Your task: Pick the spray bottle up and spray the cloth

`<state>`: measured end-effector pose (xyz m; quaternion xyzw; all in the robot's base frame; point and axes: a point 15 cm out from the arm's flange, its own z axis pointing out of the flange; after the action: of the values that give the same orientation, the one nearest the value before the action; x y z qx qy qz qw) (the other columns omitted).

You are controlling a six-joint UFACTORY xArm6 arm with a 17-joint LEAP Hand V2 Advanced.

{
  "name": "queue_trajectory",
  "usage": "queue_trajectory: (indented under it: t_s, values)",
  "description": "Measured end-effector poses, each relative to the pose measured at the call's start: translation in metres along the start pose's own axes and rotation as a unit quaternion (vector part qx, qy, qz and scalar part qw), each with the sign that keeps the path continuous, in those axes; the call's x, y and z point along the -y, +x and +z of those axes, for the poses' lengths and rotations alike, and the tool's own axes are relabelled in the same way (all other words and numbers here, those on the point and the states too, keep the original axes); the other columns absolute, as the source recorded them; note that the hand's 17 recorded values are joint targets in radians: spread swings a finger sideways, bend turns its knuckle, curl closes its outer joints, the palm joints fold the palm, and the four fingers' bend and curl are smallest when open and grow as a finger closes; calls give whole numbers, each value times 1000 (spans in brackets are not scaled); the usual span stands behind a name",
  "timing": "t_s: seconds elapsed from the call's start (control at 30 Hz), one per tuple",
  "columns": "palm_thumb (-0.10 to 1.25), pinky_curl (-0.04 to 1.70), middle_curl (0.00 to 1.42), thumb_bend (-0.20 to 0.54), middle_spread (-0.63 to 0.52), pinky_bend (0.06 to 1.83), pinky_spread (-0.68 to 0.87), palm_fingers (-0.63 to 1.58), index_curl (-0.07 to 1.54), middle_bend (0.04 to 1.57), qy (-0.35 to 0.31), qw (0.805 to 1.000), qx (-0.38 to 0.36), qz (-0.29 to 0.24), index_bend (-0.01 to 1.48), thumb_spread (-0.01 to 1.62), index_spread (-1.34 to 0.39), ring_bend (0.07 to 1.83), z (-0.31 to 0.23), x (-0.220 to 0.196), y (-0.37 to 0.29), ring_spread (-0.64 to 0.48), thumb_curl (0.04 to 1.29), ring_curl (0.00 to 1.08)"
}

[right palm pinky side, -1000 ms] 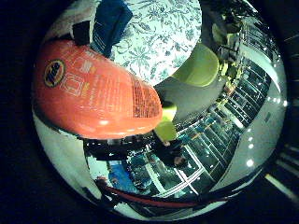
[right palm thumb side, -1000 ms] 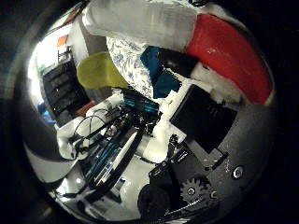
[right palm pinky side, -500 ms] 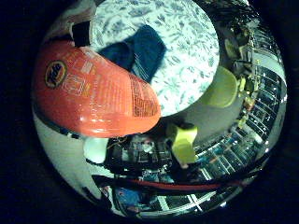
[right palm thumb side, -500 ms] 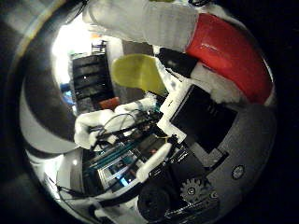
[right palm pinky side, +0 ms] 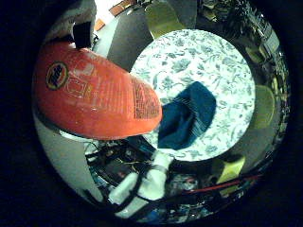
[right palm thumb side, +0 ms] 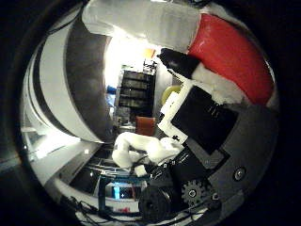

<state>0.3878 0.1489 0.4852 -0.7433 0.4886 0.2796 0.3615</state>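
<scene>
Fingers (right palm thumb side: 197, 117) are curling round the spray bottle (right palm pinky side: 94, 99); aiming its nozzle squarely at the cloth (right palm pinky side: 187, 116) on the tabletop (right palm pinky side: 208, 61) before squeezing looks wise.

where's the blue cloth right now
In the little finger side palm view the blue cloth lies crumpled on the round patterned table, near its edge, beside the orange spray bottle.

The hand (right palm thumb side: 207, 141) was built of white brackets and black blocks, with a small toothed gear and round screws.
</scene>
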Motion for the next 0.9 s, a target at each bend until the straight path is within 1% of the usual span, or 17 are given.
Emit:
queue_trajectory:
  t_s: [0.07,0.13,0.27,0.33,0.53,0.67,0.9]
  values:
    - [1077,967,556,-16,-82,1103,-228,1221,741,1327,5,1000,30,6,1075,781,-206,1436,17,-2,13,-159,870,546]
    - [1084,968,556,-13,-82,1102,-229,1221,742,1327,23,998,54,1,1075,777,-207,1436,32,-1,22,-159,873,546]
    - [1087,970,555,-17,-82,1099,-230,1223,742,1326,55,995,79,-2,1073,766,-207,1437,62,1,48,-158,876,545]
    - [1093,971,555,-13,-82,1098,-231,1224,742,1325,68,994,81,-6,1072,764,-207,1438,73,2,60,-157,879,544]
    - [1090,973,555,-16,-82,1093,-232,1227,742,1322,103,992,55,-46,1074,750,-206,1438,91,14,85,-156,888,541]
    - [1090,975,555,-16,-82,1092,-233,1227,740,1322,113,991,42,-49,1077,748,-206,1439,105,16,106,-150,892,540]
    - [1082,977,555,-16,-82,1091,-234,1226,742,1322,120,991,46,-39,1084,735,-207,1440,128,12,141,-146,898,540]
